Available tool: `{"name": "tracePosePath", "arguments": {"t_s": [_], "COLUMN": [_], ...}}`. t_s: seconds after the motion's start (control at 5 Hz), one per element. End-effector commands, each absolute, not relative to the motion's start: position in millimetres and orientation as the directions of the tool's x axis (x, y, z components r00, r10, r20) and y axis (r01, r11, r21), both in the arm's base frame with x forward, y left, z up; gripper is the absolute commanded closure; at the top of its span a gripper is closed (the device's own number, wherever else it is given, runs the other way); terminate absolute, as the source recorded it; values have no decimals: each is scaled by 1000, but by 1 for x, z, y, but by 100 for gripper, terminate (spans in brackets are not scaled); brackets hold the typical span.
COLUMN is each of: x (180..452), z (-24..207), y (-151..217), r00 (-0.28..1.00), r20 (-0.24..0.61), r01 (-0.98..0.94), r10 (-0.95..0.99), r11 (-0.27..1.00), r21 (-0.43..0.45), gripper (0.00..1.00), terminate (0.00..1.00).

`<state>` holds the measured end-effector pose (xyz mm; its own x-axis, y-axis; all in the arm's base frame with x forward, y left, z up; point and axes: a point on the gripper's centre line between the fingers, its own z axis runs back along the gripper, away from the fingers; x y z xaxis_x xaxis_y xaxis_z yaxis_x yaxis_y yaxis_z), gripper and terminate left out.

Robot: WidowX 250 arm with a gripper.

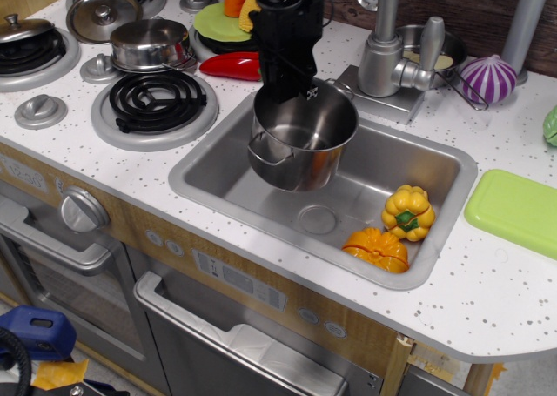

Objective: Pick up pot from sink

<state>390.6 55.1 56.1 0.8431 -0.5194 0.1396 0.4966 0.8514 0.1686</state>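
Observation:
The shiny steel pot (305, 144) hangs in the air above the sink (261, 200), tilted slightly, its loop handle facing front-left. My black gripper (291, 90) comes down from above and is shut on the pot's far rim. The sink's round drain (317, 219) is uncovered below the pot. A yellow toy pepper (407, 211) and an orange toy pepper (378, 247) lie in the sink's right front corner.
A chrome faucet (392, 57) stands behind the sink. A squat lidded steel pot (150, 44) and black burner coil (155, 100) are to the left. A red pepper (233, 65) lies near the burners. A green board (515, 211) is at right.

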Motion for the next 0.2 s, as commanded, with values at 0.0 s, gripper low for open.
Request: {"name": "tracePosePath", "arguments": {"t_s": [0.0], "x": [403], "z": [101], "y": [60], "r00": [802], "r20": [221], "r01": [497], "r10": [-555], "r11": [825], "r21": [268], "gripper": [100], "terminate": [100]}}
